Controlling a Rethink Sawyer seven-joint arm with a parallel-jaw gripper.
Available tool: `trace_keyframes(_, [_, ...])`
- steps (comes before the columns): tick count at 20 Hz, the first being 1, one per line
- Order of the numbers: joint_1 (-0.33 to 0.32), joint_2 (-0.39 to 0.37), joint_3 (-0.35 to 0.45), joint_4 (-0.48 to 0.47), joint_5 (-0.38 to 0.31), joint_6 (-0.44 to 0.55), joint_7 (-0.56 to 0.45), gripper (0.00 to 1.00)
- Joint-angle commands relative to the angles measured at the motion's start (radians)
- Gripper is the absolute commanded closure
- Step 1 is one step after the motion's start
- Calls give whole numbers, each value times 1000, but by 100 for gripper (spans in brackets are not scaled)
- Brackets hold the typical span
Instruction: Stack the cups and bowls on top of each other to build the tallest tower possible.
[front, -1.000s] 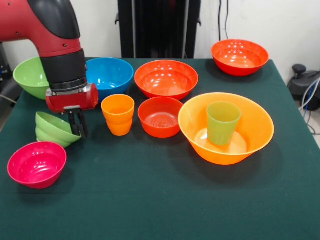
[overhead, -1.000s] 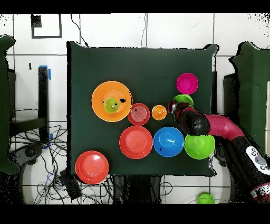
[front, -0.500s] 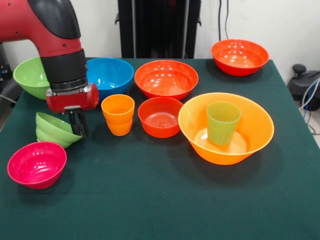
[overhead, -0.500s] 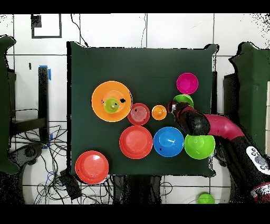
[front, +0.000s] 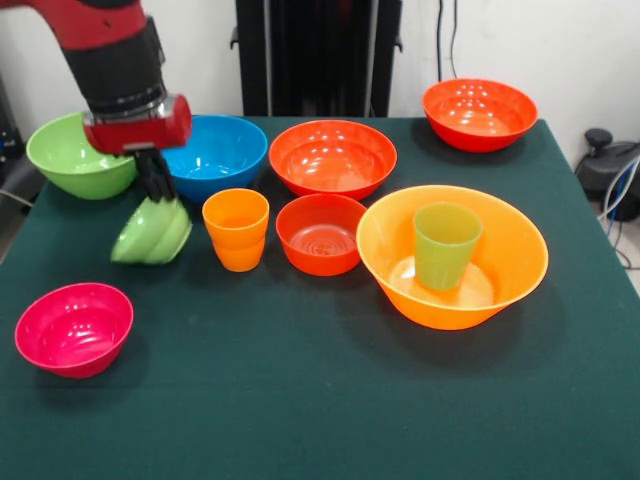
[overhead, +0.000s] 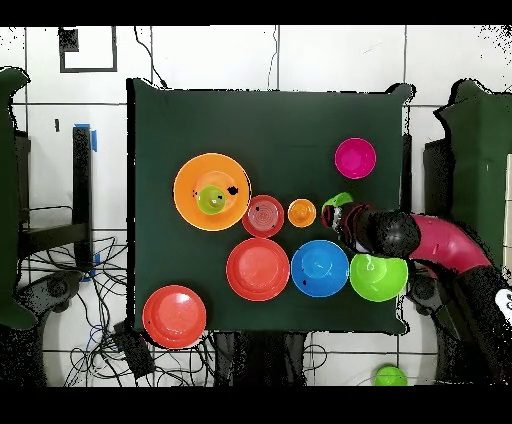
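Note:
My gripper (front: 155, 190) is shut on the rim of a small green bowl (front: 152, 233), which hangs tilted on its side just above the cloth, left of the orange cup (front: 236, 230). From above, that bowl (overhead: 337, 201) shows beside the gripper (overhead: 335, 212). The largest orange bowl (front: 520, 262) stands upright at the right with the translucent green cup (front: 444, 245) inside it. Between the orange cup and the big bowl sits a small red-orange bowl (front: 322, 233).
A pink bowl (front: 74, 328) sits near the front left. Behind stand a big green bowl (front: 75, 155), a blue bowl (front: 215, 155) and a red-orange bowl (front: 332, 158). Another red-orange bowl (front: 479, 113) is at the far right corner.
The gripper has risen and moved back toward the blue bowl, taking the small green bowl up off the cloth; the bowl now hangs tipped on its side. The other bowls and cups stayed put.

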Motion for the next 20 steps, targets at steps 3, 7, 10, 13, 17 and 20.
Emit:
trace_keyframes(3, [42, -171, 30, 70, 99, 246, -90, 100])
trace_keyframes(7, [57, -246, 34, 41, 123, 314, -103, 100])
trace_keyframes(10, [84, -311, 45, 11, 148, 387, -110, 100])
trace_keyframes(13, [147, -369, 18, -20, 151, 447, -50, 100])
trace_keyframes(17, [255, -457, -43, -43, 77, 422, 80, 100])
trace_keyframes(20, [369, -513, -109, -68, -20, 397, 202, 100])
